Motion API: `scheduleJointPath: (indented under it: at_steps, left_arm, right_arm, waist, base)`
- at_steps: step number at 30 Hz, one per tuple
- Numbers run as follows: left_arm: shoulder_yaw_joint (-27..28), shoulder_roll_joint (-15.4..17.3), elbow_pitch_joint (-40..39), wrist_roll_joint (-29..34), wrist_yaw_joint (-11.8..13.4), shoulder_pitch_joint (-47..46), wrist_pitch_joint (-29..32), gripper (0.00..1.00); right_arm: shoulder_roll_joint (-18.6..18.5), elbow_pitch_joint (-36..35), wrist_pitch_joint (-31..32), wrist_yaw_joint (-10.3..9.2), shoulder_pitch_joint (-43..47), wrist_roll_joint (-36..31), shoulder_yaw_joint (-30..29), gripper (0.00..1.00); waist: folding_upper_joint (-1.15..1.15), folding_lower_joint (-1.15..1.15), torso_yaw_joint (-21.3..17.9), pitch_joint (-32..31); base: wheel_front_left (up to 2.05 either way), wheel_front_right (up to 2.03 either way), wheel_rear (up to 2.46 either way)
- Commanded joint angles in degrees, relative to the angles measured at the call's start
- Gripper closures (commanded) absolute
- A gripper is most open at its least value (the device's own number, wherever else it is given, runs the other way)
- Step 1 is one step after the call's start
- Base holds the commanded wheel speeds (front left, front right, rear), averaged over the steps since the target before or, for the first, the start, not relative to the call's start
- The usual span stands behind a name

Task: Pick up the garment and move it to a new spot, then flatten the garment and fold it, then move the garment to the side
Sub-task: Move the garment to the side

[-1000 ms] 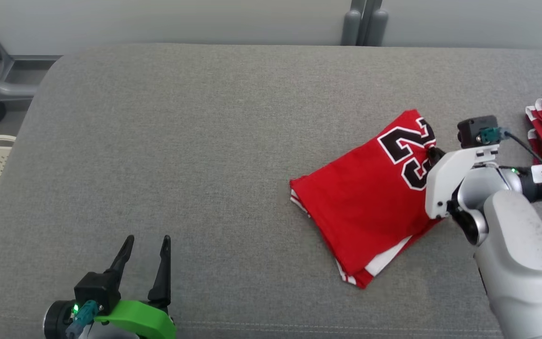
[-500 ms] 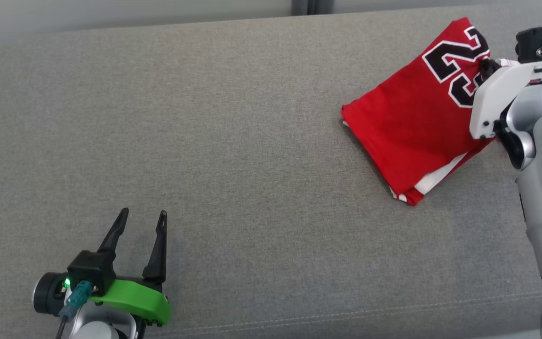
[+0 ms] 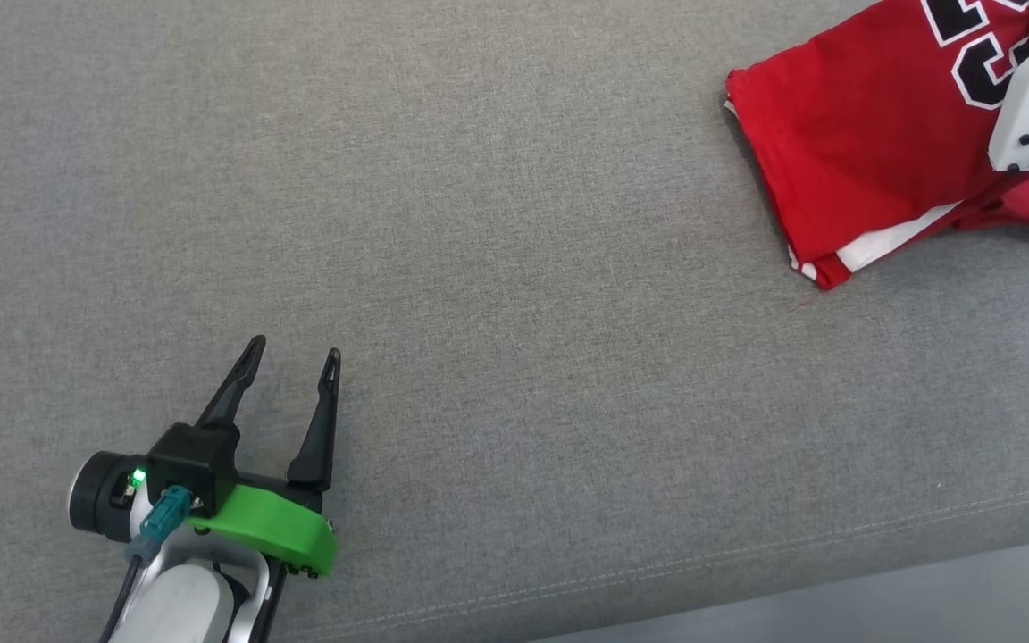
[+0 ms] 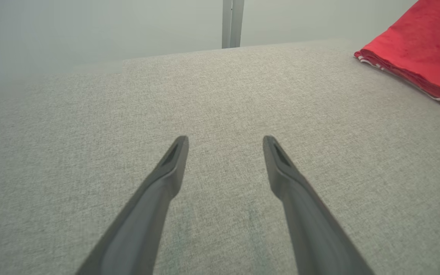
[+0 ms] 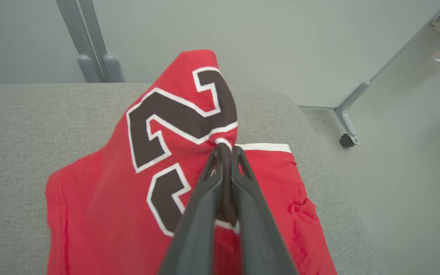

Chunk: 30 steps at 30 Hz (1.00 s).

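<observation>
— Garment (image 3: 872, 134): where is it?
— At the far right of the grey upholstered surface (image 3: 514, 268), near that surface's right end. It is a red jersey folded into a thick packet, with black numerals (image 5: 174, 114) edged in white on top and white trim (image 3: 890, 246) showing at the folded edge nearest the robot.
— Lying flat?
— Mostly. The near part rests on the surface. The right wrist view shows the corner with the numerals raised into a peak.
— Raised by what?
— The right gripper (image 5: 225, 151). Its two dark fingers are pressed together on a pinch of the jersey, right at the numerals, with cloth bunched between the tips.
— Anything just beside that?
— More red cloth with a white band (image 5: 266, 147) lies just beyond the fingers. I cannot tell whether it belongs to the same jersey.
— And the other arm?
— The left gripper (image 3: 294, 350) is well apart from the jersey, low over the near left part of the surface, its fingers spread wide above bare fabric.
— Farther out?
— A stitched seam (image 3: 747, 558) runs along the near edge. Behind the surface are a pale wall (image 5: 281, 38) and a pair of grey posts (image 5: 90, 57). Past the right end are a grey floor (image 5: 414, 172) and a wheeled frame leg (image 5: 348, 128).
</observation>
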Motion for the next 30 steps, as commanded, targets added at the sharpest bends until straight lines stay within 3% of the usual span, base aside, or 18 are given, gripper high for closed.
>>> scheduleJointPath:
  at_steps: [1,17,27,28,29,30]
  left_arm:
    - [-0.2,0.6,-0.4,0.5,0.1,-0.9,0.2,0.00]
    - [-0.8,2.7,-3.0,1.0,0.5,-0.4,2.0,0.00]
    - [-0.8,4.1,-5.8,1.5,1.1,-1.3,2.9,0.00]
    - [-0.7,4.1,-6.1,1.7,1.3,-1.6,3.0,0.00]
    - [-0.7,4.2,-6.4,1.9,1.5,-1.7,2.8,0.00]
    - [-0.6,4.3,-6.5,1.9,1.6,-1.8,2.6,0.00]
  right_arm:
    - [-1.1,0.3,-0.1,-0.10,-0.8,-0.8,-0.5,1.00]
    - [-7.9,0.2,-2.2,-0.10,-0.4,-10.0,-10.5,1.00]
    - [-9.0,1.0,-6.5,-0.10,0.9,-18.9,-16.2,1.00]
    - [-8.7,1.3,-7.0,-0.10,1.3,-19.9,-16.5,0.58]
    - [-8.3,1.7,-7.2,-0.09,1.6,-20.7,-16.7,0.00]
    - [-8.1,1.8,-7.7,-0.10,1.7,-21.6,-17.1,0.00]
  waist:
    - [0.00,-0.01,-0.6,0.8]
    - [0.00,-0.01,2.5,3.0]
    - [0.00,-0.01,5.3,6.9]
    - [0.00,-0.01,5.4,7.2]
    - [0.00,-0.01,5.5,7.6]
    - [0.00,-0.01,5.6,7.8]
  base:
    - [0.00,0.00,0.00]
    - [0.00,0.00,0.00]
    - [0.00,0.00,0.00]
    - [0.00,0.00,0.00]
    - [0.00,0.00,0.00]
    - [0.00,0.00,0.00]
